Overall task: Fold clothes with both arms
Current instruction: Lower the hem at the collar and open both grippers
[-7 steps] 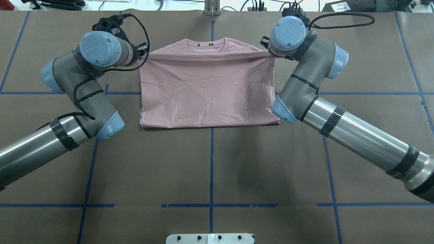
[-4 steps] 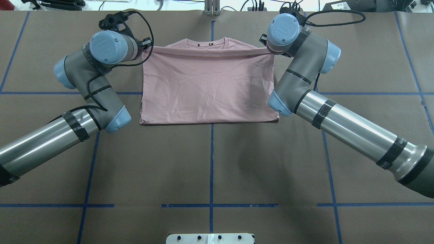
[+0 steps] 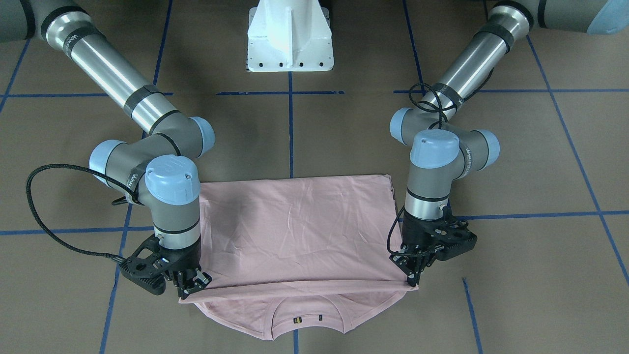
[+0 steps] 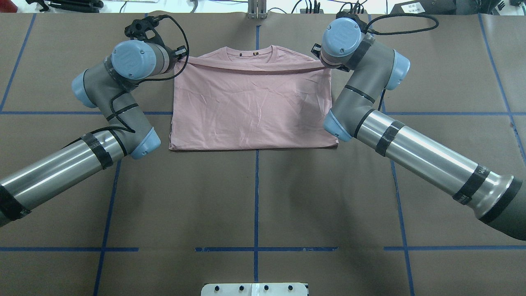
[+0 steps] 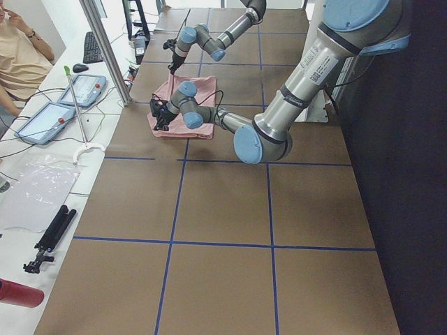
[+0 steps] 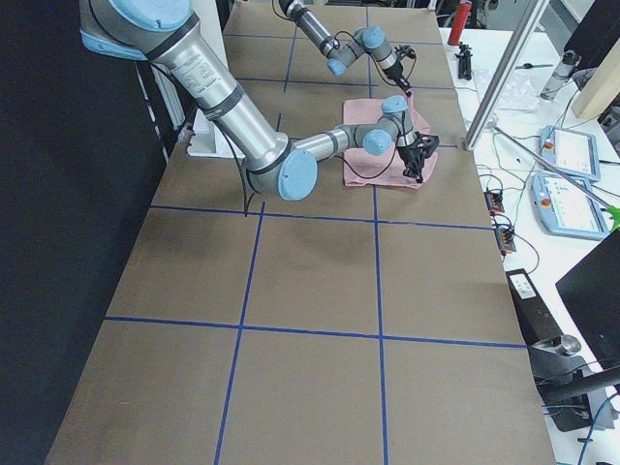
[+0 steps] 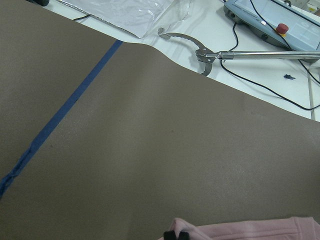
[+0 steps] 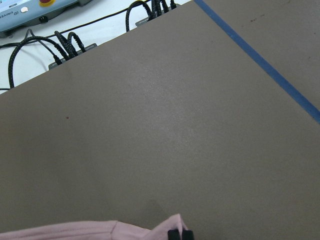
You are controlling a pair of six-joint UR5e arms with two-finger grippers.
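Observation:
The pale pink T-shirt (image 4: 250,107) lies on the brown table, its lower half doubled over the upper half. The collar (image 3: 300,314) still pokes out past the carried edge. My left gripper (image 4: 177,61) is shut on the left corner of that edge, and my right gripper (image 4: 321,61) is shut on the right corner. The edge is stretched taut between them just above the cloth. In the front-facing view the left gripper (image 3: 412,280) and right gripper (image 3: 185,293) pinch the same corners. Each wrist view shows pink cloth (image 7: 250,231) (image 8: 75,231) at closed fingertips. A small dark label is visible at the collar.
The white pedestal base (image 3: 290,37) stands on the robot's side of the table. Blue tape lines (image 4: 256,197) cross the brown surface. Past the far table edge lie cables (image 8: 60,47), teach pendants (image 5: 49,118) and a reach-grabber tool (image 7: 240,54). A seated person (image 5: 17,56) is at that side.
Both grippers have carried the shirt's folded edge farther from the robot, toward the collar. Less of the shoulders shows now, and both arms have stretched forward.

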